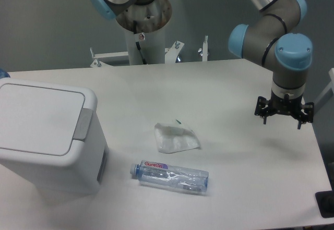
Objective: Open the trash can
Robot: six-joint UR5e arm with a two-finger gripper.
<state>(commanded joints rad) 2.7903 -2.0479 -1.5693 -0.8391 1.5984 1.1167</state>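
Note:
The trash can point(42, 136) is a large white boxy bin at the left of the table, its flat lid down and a grey push tab point(83, 124) on its right rim. My gripper point(284, 116) hangs from the arm at the far right, above the table near its right edge, far from the bin. Its black fingers point(263, 114) point down and look spread, with nothing between them.
A crumpled white wrapper point(175, 137) lies mid-table. A clear plastic bottle point(169, 176) with a blue cap lies on its side in front of it. The arm's base column point(141, 26) stands at the back. A dark object point(326, 204) sits off the table's right corner.

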